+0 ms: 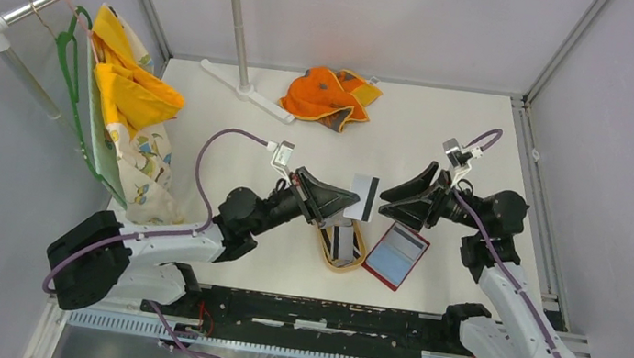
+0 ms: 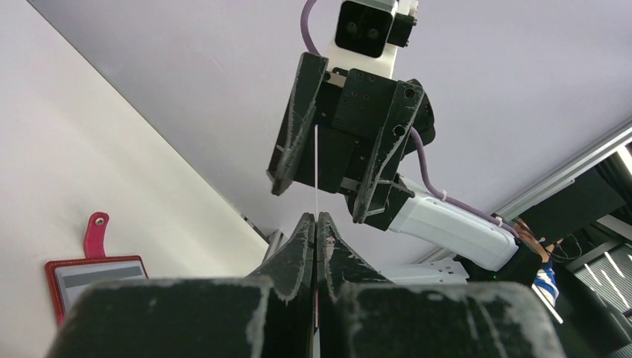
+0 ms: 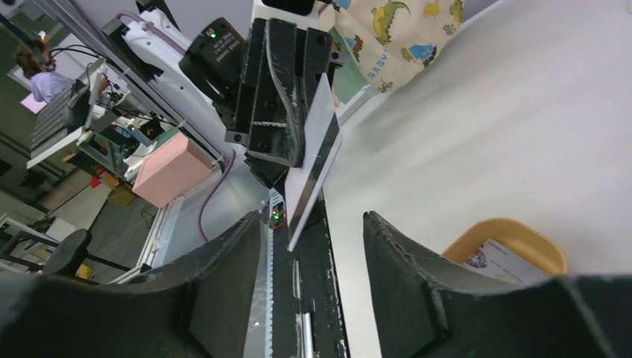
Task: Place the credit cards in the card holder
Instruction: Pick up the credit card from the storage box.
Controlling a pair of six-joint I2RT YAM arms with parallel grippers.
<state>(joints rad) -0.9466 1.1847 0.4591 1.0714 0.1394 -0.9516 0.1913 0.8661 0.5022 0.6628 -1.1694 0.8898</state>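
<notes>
- Left gripper (image 1: 349, 204): fingers pressed together, clamped on one credit card (image 1: 364, 197), held up in the air above the table (image 1: 449, 132), between the two arms.
- The card stands on edge. It has a pale grey-white face and a dark stripe down the side nearest the right arm.
- From the left wrist the card is edge-on, a thin pale line (image 2: 317, 168) rising out of the shut fingertips.
- Right gripper (image 1: 388, 198): fingers apart, both just short of the card's free end. The gap looks small, and neither pad touches the card.
- In the right wrist view the card (image 3: 317, 160) is tilted, gripped at its far end by the left gripper (image 3: 287, 160).
- Card holder (image 1: 396, 254): red, lying open and flat on the table below the right gripper. Its pale blue-grey inside faces up, and the red snap tab (image 2: 95, 233) sticks out.
- Other cards (image 1: 342, 241) sit in a tan oval tray (image 1: 339, 268), just left of the holder.
- An orange cloth (image 1: 329, 95) lies at the far side of the table, well apart.
</notes>
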